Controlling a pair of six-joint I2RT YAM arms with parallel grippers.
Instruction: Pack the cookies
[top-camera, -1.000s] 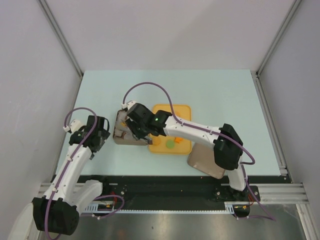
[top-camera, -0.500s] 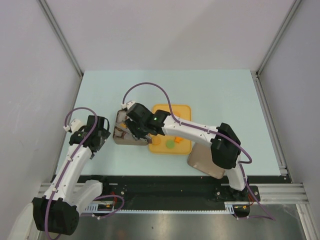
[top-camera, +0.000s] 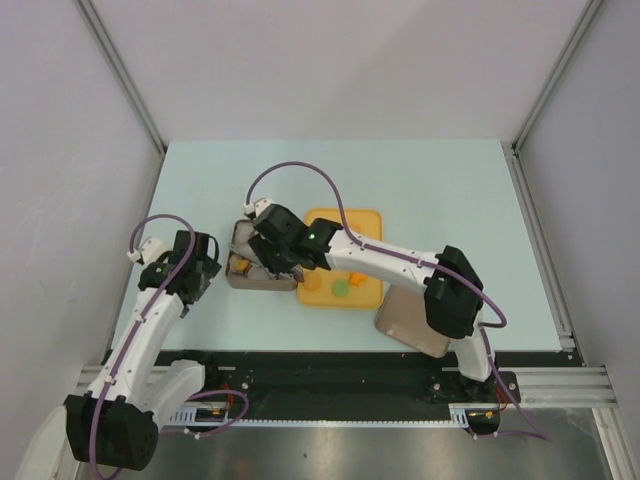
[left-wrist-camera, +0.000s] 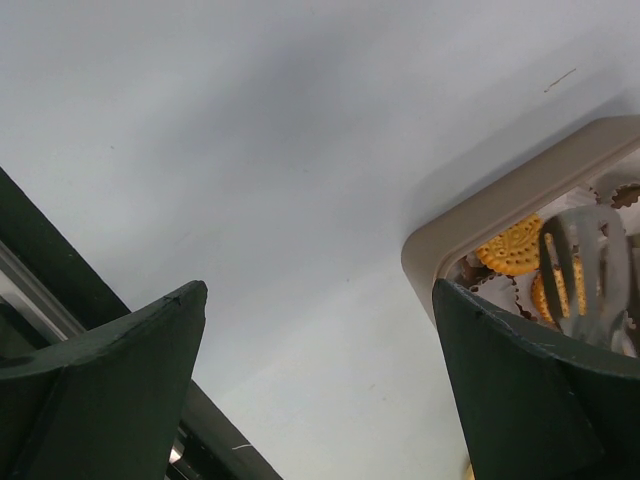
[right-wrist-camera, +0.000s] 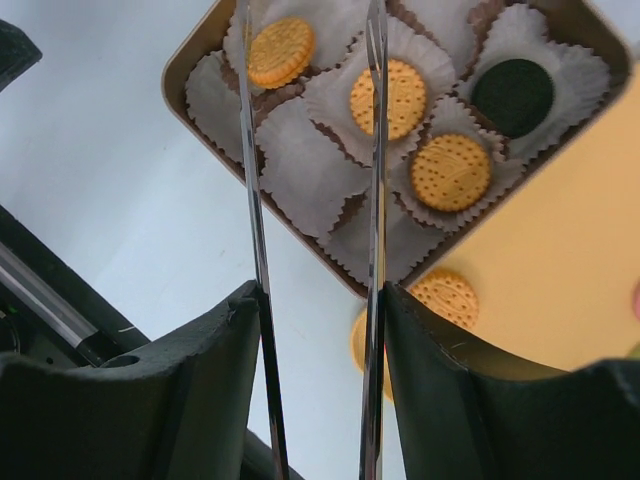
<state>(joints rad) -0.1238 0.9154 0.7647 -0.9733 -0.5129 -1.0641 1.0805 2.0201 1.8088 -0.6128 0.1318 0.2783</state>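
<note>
Right gripper (right-wrist-camera: 310, 120), mine, seen along its own length: the two thin metal blades (right-wrist-camera: 253, 200) fixed to its fingers stand apart and parallel, with nothing pinched between them. They hang over the tin (right-wrist-camera: 178, 72), above the white paper cups (right-wrist-camera: 300, 165) that line it.

Cookies (right-wrist-camera: 388, 98) in the tin: three tan ones, two lying flat in their cups and one tilted near my left-hand blade, and one black cookie (right-wrist-camera: 513, 95) in a cup towards the tin's right end. One tan cookie lies directly behind my right-hand blade.

Outside the tin: a yellow tray (right-wrist-camera: 540, 250) sits just beside the tin's long wall. A tan cookie lies on it close to that wall, and the tray's rounded corner is partly hidden by the same blade. The overhead view adds a green cookie (top-camera: 341, 288) on the tray among the orange ones.

Left gripper (left-wrist-camera: 320, 390), also mine: fingers spread wide and holding nothing, over the pale table (left-wrist-camera: 250, 150) near the tin's corner and apart from it. Two tan cookies show inside that corner.
</note>
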